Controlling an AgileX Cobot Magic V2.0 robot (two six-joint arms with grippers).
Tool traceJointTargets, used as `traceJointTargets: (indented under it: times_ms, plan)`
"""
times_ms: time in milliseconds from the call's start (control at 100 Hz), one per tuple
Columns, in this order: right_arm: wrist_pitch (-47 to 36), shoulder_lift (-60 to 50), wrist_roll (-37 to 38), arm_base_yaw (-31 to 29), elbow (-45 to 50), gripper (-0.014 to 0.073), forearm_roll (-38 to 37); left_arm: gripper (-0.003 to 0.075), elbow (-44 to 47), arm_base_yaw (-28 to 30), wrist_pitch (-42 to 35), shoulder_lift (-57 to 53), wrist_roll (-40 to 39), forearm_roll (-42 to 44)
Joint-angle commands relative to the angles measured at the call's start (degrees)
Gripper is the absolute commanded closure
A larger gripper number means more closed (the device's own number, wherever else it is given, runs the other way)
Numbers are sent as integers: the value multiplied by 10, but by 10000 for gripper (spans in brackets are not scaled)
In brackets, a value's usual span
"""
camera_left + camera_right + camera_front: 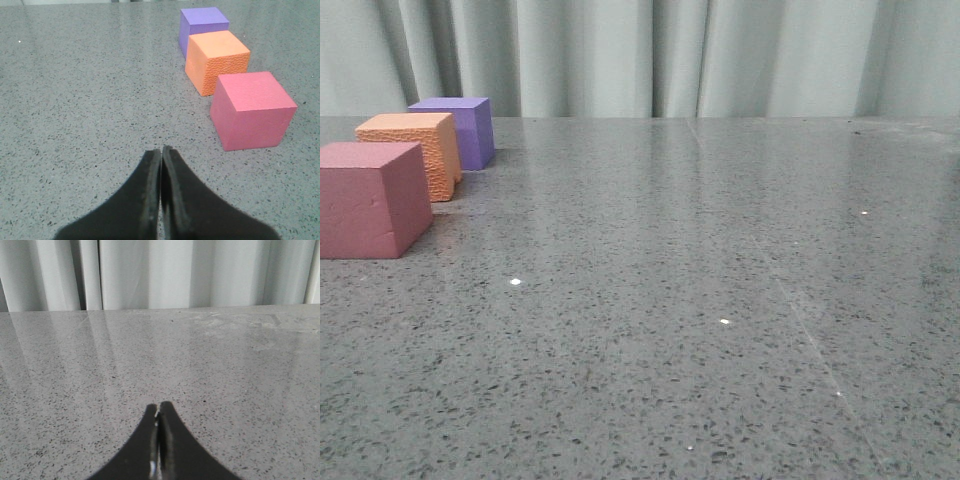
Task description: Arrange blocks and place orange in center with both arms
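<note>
Between pink-red foam cube (pixel 252 111) and purple foam cube (pixel 202 27) on grey speckled counter (pixel 700 300): pebbled orange foam cube (pixel 217 61), seemingly light, grippy, best pinched across flat opposite sides; left end effector (pixel 161 152) and right end effector (pixel 158 409) both pressed together, empty.

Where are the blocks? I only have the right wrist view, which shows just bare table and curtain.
Observer: Three cubes sit in a row at the table's left side: pink-red cube nearest, orange cube in the middle, purple cube farthest.
Operator: Is the left end effector holding one?
Observer: No. The left end effector is closed on nothing, off to the side of the pink-red cube.
Operator: Do the cubes touch?
Observer: Orange and purple look close; contact is unclear.
</note>
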Motion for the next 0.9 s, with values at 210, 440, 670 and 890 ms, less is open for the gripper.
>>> traceJointTargets:
  times_ms: [210,440,670,890]
  plan:
    - [-51,-11,-4,-3,-8,713,2,739,-16,1,-38,4,0,10]
    - [-51,-11,-4,-3,-8,713,2,739,-16,1,-38,4,0,11]
    - [-51,-11,-4,-3,-8,713,2,739,-6,1,-66,4,0,26]
    - [-51,-11,-4,-3,-8,713,2,739,56,35,-186,-10,130,-82]
